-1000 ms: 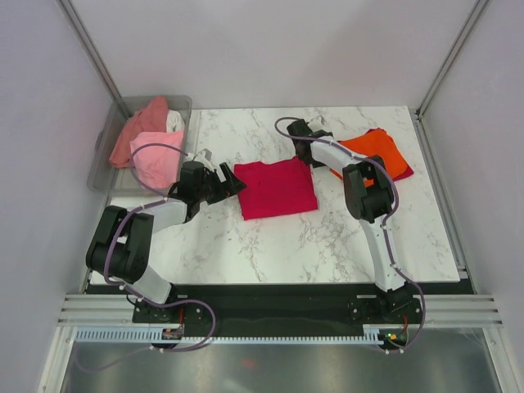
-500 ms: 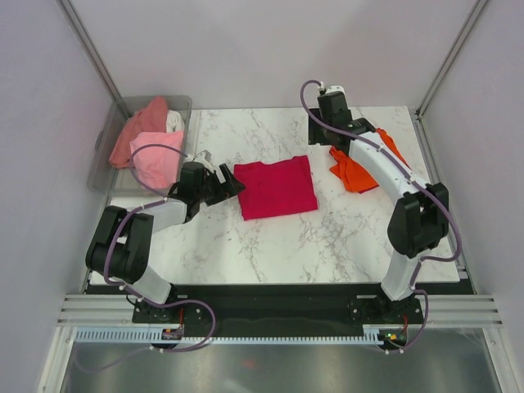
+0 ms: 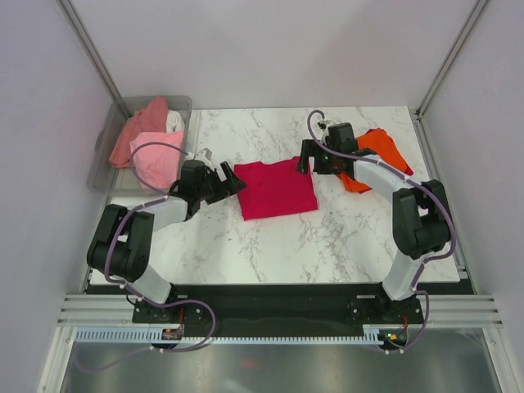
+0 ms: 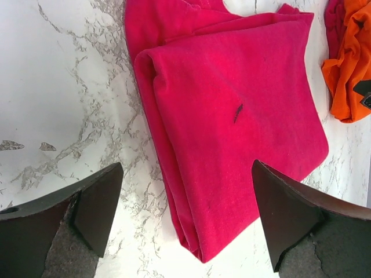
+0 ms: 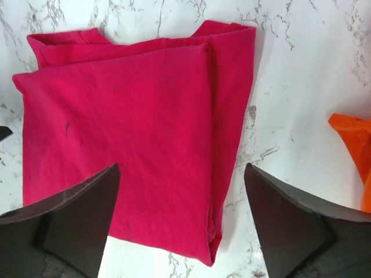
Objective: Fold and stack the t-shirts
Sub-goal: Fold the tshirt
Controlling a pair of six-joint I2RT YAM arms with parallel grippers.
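With the left gripper and right gripper both spread wide and empty at opposite edges of the folded red t-shirt lying between them, a shallow pinch might catch only the top layer and unfold it.

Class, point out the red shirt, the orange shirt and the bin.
red shirt [image 3: 277,188], top view, centre of the folded cloth.
orange shirt [image 3: 386,147], top view, its far part.
bin [image 3: 103,154], top view, left wall.
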